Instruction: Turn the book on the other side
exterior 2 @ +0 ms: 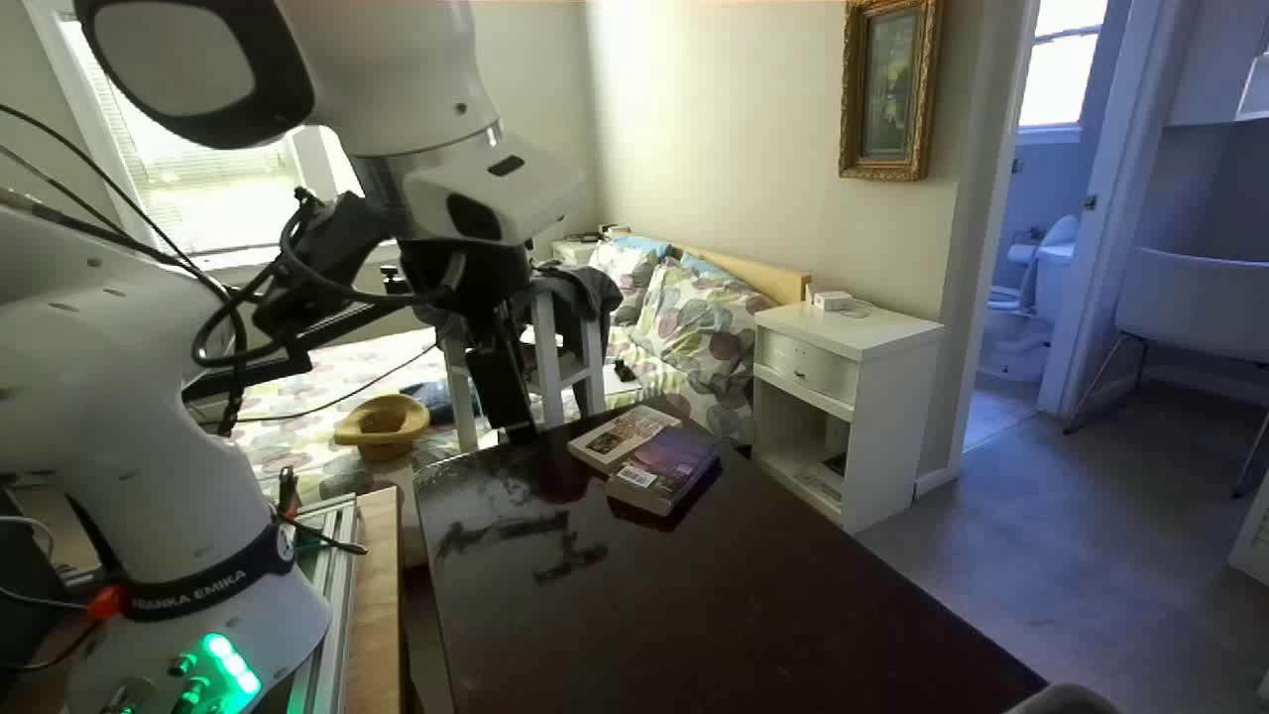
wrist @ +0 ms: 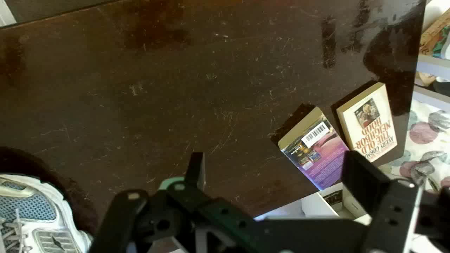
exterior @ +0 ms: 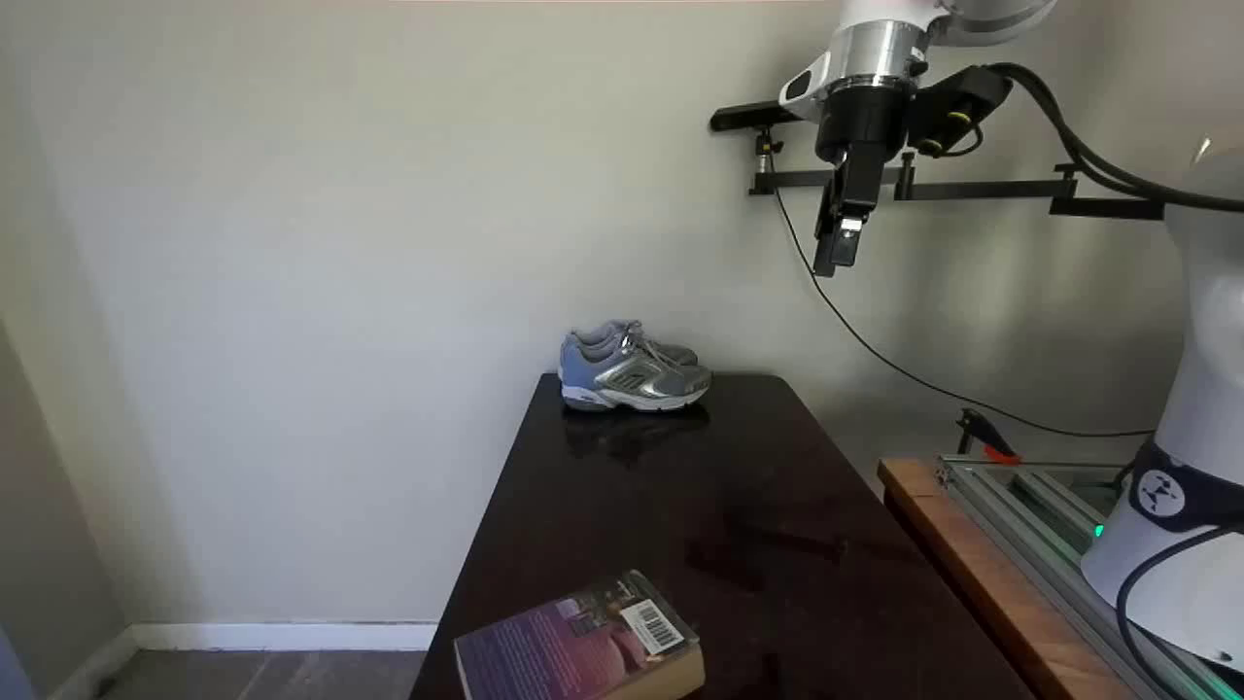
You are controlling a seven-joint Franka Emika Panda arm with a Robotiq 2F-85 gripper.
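- In an exterior view, bottom centre: barcoded purple paperback book, flat on dark glossy surface; likely light, bendy, slick.
- Wrist view, bottom: black two-fingered gripper spread; surest hold, likely, across the book's barcoded end.

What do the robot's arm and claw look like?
The arm is white and rounded, with a silver collar, black cables, green lights and a black band lettered FRANKA EMIKA. The gripper is black, with two blocky fingers and a small white patch.
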